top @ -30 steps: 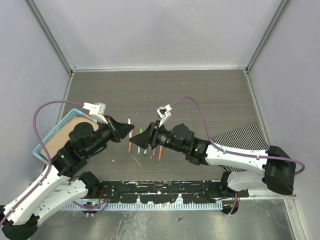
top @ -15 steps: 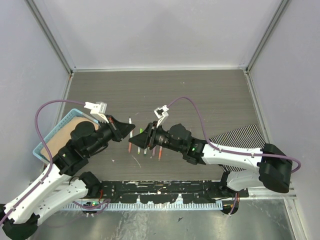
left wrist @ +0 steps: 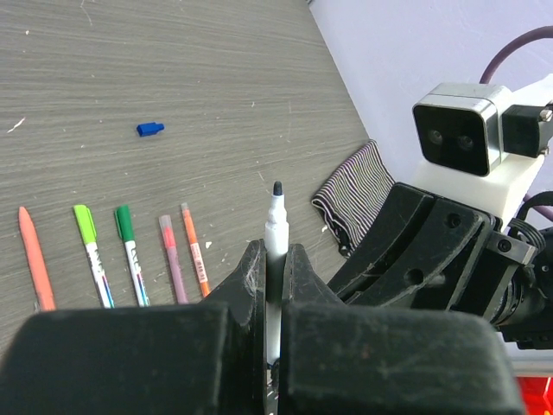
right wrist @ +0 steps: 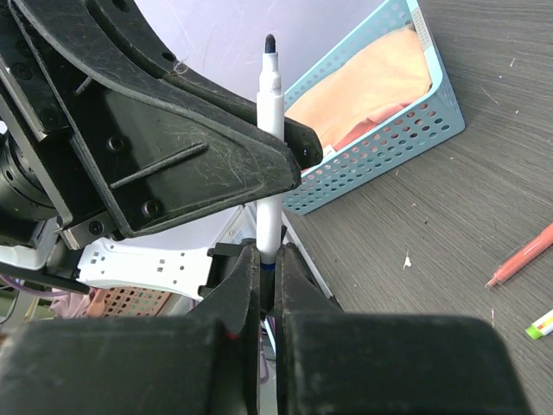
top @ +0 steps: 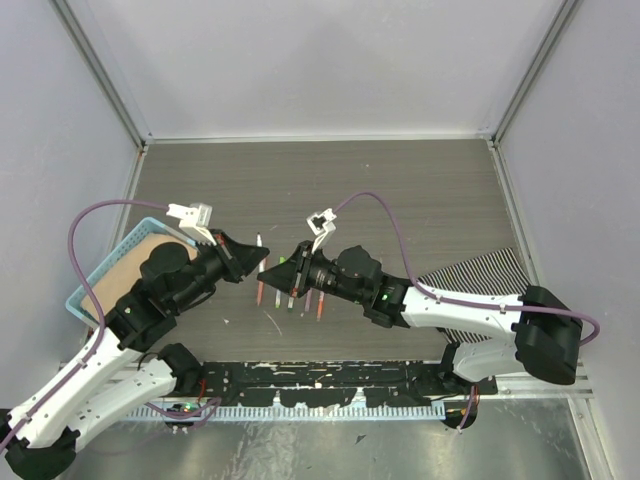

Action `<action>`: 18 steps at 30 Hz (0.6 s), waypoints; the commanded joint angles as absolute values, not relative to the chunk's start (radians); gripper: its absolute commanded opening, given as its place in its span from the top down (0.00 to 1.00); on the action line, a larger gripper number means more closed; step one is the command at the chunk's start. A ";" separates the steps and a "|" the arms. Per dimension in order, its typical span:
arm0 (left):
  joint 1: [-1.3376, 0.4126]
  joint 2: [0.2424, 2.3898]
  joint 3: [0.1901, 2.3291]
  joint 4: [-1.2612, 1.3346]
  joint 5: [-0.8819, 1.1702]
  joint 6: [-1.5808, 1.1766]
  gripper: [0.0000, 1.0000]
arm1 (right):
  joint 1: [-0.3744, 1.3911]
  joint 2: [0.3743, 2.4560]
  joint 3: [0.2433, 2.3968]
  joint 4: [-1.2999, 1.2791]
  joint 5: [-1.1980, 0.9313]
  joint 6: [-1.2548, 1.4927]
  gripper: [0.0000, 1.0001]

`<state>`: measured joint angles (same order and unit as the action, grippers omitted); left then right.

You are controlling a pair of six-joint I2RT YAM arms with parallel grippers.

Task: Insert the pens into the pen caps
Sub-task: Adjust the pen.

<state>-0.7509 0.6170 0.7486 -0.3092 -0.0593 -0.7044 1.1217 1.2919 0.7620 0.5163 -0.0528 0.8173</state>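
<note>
Top external view: right claw (top: 284, 268) has slid left over the last second, now nose to nose with the left claw (top: 262, 266). Both look clamped on one dark-tipped pen (left wrist: 275, 226), left mid-barrel, right at its tail, so probably a handover; the blue cap (left wrist: 149, 130) sits untouched on the bench (top: 400, 190).

On my left sits a blue basket (right wrist: 389, 147) with an orange cloth (right wrist: 380, 73) in it. A stripy cloth (top: 485, 272) lies on my right.
</note>
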 commanded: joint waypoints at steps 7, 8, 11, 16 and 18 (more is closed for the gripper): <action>-0.749 0.598 0.750 -0.255 -0.049 -0.720 0.58 | 1.121 1.270 0.804 0.573 -0.036 0.810 0.99; -0.750 0.599 0.749 -0.254 -0.046 -0.722 0.58 | 1.121 1.267 0.804 0.572 -0.033 0.809 0.99; -0.750 0.603 0.746 -0.252 -0.032 -0.724 0.63 | 1.120 1.260 0.802 0.564 -0.023 0.806 0.99; -0.750 0.602 0.730 -0.252 -0.009 -0.734 0.69 | 1.120 1.250 0.800 0.559 -0.009 0.804 0.99; -0.750 0.600 0.722 -0.252 -0.004 -0.738 0.69 | 1.120 1.248 0.796 0.559 -0.006 0.803 0.99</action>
<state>-0.7486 0.6106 0.7452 -0.2913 -0.0364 -0.7273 1.1217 1.2888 0.7624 0.5148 -0.0345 0.8177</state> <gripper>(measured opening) 0.314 0.080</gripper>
